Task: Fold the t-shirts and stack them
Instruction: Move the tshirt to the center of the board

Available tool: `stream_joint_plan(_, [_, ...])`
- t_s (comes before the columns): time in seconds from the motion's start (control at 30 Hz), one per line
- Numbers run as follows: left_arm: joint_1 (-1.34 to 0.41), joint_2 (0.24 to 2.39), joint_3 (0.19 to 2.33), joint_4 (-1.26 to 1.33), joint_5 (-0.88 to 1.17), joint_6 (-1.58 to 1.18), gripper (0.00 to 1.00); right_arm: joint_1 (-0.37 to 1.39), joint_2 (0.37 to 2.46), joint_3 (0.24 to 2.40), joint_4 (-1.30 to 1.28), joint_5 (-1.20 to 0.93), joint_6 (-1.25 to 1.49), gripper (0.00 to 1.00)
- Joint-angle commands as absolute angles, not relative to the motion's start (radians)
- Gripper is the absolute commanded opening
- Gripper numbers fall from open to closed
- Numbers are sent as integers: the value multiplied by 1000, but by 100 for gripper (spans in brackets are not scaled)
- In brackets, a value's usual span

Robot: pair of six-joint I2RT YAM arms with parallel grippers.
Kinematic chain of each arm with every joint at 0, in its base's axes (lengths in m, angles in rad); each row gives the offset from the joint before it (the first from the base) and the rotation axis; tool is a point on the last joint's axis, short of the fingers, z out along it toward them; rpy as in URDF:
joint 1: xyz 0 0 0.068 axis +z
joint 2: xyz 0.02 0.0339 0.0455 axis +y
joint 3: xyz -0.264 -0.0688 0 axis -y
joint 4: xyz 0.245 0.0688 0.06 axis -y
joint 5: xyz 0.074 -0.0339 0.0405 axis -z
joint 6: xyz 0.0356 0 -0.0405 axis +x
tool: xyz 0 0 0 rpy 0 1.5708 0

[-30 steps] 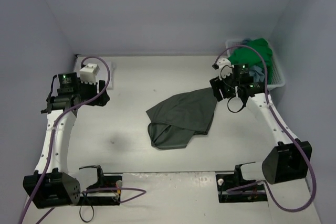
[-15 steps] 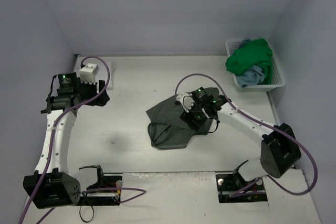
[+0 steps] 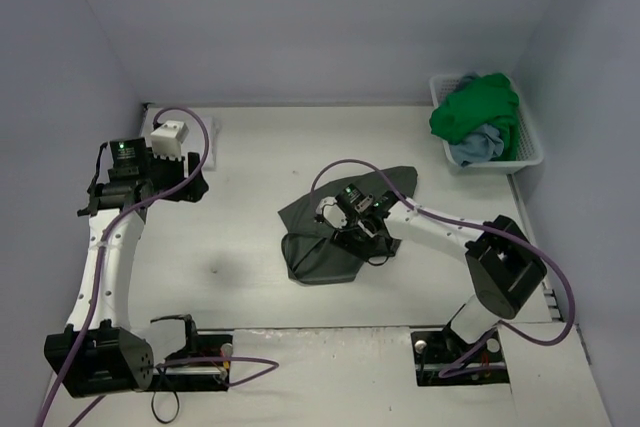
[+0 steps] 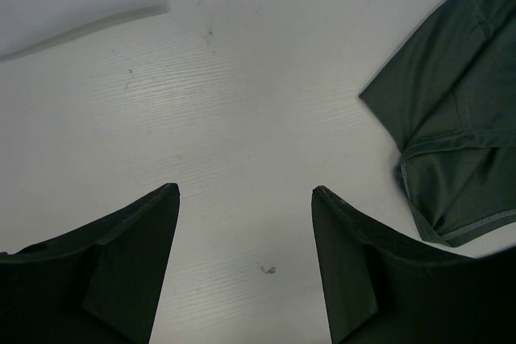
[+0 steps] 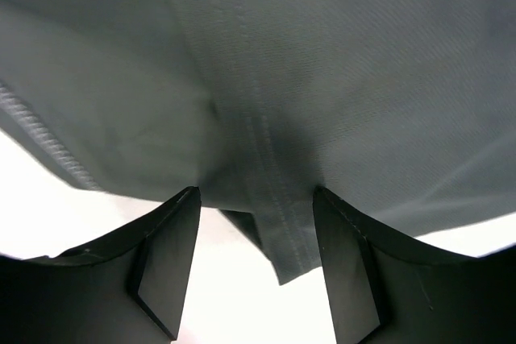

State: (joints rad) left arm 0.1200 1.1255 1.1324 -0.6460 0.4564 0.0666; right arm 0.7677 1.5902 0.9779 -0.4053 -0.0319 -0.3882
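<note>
We see the olive-grey shirt crumpled on the surface, well left of the basket & nearer the arms. Its long axis is diagonal, far end pointing twd basket. R gripper is wide open over it, seam fold betw. fingers, unpinched. L gripper is open, empty, farthest from basket.

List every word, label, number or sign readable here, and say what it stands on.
None: no text can be read in any view.
The dark olive-grey t-shirt, the green t-shirt and the white basket are plain.
The white block by the left arm is too small to tell.
</note>
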Motion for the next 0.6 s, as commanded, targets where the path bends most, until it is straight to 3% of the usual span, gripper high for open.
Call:
stream_joint_plan(0.0, [129, 1111, 1163, -606, 482, 55, 61, 772, 1603, 1014, -388, 81, -388, 54])
stream_joint_plan(0.13, [129, 1121, 1166, -612, 488, 55, 61, 770, 1606, 1015, -387, 124, -388, 45])
stream_joint_plan(0.2, [126, 1127, 1173, -618, 492, 55, 61, 770, 1609, 1014, -385, 141, -387, 35])
stream_joint_plan(0.23, [124, 1134, 1177, -623, 497, 55, 61, 770, 1612, 1015, -385, 144, -385, 22])
stream_joint_plan(0.33, [108, 1147, 1195, -646, 525, 58, 61, 762, 1609, 1017, -379, 160, -385, 4])
stream_joint_plan(0.47, [11, 1158, 1203, -673, 560, 80, 61, 715, 1601, 1040, -350, 163, -380, 0])
stream_joint_plan(0.57, [-156, 1178, 1201, -695, 560, 123, 61, 639, 1598, 1057, -328, 163, -382, 0])
